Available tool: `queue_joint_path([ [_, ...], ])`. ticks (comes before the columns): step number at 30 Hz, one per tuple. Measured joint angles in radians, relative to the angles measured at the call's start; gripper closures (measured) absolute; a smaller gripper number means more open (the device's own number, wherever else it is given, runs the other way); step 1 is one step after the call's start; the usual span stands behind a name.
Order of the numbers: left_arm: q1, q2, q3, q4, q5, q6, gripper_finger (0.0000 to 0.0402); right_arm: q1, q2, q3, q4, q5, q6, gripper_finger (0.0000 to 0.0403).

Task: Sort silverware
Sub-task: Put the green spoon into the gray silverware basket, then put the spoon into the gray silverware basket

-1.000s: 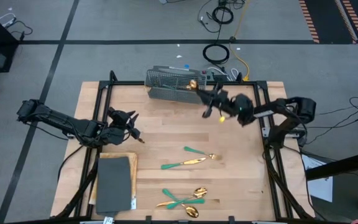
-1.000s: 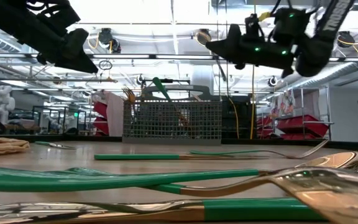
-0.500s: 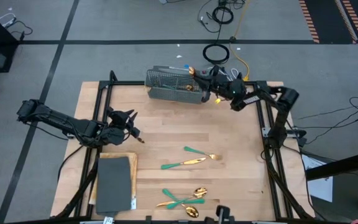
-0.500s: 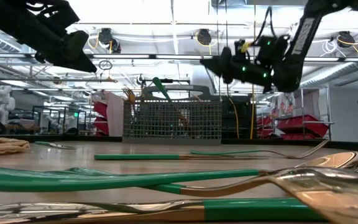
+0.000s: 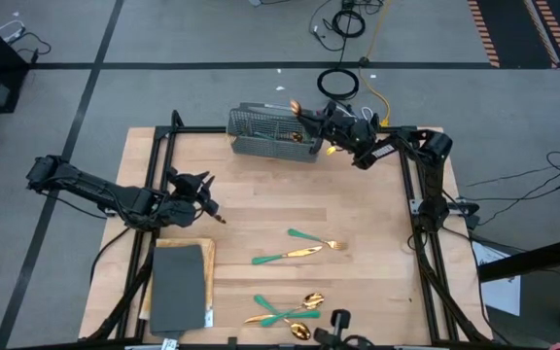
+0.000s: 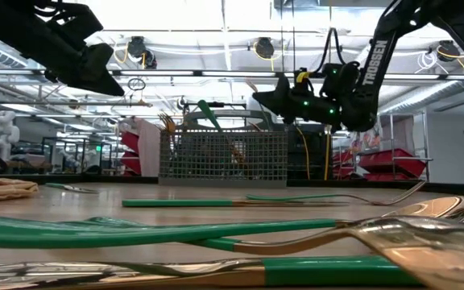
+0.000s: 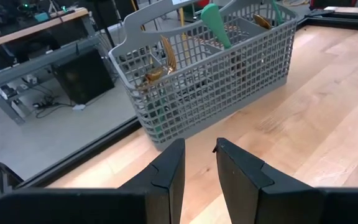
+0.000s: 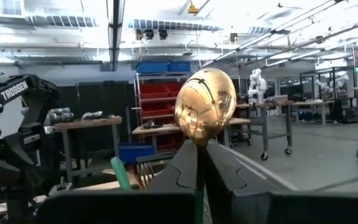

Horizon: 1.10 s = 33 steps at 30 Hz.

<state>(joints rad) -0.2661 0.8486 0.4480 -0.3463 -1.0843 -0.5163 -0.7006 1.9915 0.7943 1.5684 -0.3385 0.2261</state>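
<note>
Six loose pieces of silverware [image 5: 297, 251] lie lower centre of the high view; left gripper [image 5: 207, 202] waits at centre-left, fingers apart, empty. Right gripper [image 5: 311, 118], upper centre, is clamped on a gold spoon [image 8: 204, 106], bowl up, over the wire-mesh basket [image 5: 272, 133]. I'd centre over the spoon compartment, lower handle-first, then release.
</note>
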Motion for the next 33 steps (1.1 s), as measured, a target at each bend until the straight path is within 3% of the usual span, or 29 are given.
queue_joint_path([
  [6,0.000,0.000,0.000,-0.003,0.000,0.000,0.0303,-0.009,-0.002,-0.034,-0.007,0.004,0.011,0.0393],
  [25,0.000,0.000,0.000,-0.001,0.002,-0.003,0.0303,-0.025,-0.001,-0.039,-0.069,0.014,0.107,0.0287],
  [29,0.000,0.000,0.000,-0.001,0.002,-0.003,0.0303,-0.025,-0.027,-0.039,-0.077,-0.093,0.155,0.0267],
  [33,0.000,0.000,0.000,-0.001,0.002,-0.003,0.0303,-0.016,-0.123,-0.039,-0.140,-0.294,0.200,0.0251],
])
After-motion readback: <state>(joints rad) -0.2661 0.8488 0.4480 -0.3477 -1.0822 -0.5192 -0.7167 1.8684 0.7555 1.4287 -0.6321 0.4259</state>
